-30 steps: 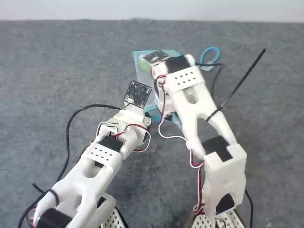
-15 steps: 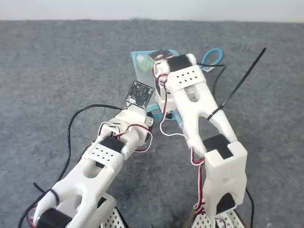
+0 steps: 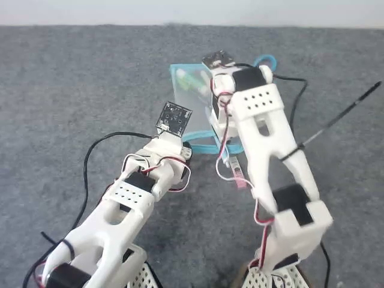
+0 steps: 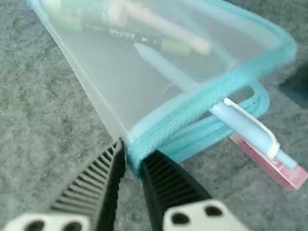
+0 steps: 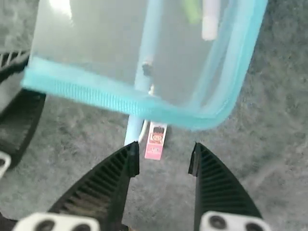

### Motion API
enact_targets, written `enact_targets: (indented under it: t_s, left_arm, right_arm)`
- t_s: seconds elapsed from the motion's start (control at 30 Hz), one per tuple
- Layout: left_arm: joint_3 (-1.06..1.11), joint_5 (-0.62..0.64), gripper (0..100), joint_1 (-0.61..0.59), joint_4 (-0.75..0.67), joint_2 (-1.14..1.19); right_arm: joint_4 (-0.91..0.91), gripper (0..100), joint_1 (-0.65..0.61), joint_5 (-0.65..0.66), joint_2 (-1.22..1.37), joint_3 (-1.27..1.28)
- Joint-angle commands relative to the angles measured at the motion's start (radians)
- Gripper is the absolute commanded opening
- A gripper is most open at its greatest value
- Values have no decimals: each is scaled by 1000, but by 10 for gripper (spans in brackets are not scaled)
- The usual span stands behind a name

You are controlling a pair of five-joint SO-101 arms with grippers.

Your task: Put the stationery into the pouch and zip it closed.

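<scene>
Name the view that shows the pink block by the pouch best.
The right wrist view: the pink block lies face-on, almost whole, just outside the pouch. The left wrist view shows it partly behind the pen; the high view, a small bit beside an arm.

Two arms of white plastic: your left arm (image 3: 120,216) at lower left of the high view, your right arm (image 3: 264,150) at right. Note the black servo blocks, perforated brackets, and red and white wires (image 3: 187,173). A black cable (image 3: 89,168) trails at left. The fingers (image 4: 98,185) are black and ribbed, on white bases with screw holes.
</scene>
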Motion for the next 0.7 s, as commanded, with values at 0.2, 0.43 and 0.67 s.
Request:
enact_targets:
  t_s: [0.2, 0.43, 0.67]
  left_arm:
    - [-13, -12, 12, 0, -17, -23]
    - [-13, -12, 12, 0, -17, -23]
    - [-13, -12, 12, 0, -17, -23]
  right_arm:
    - [-369, 145, 8, 117, -427, 595]
    - [-550, 9, 7, 186, -716, 976]
    - [-545, 6, -21, 184, -839, 1085]
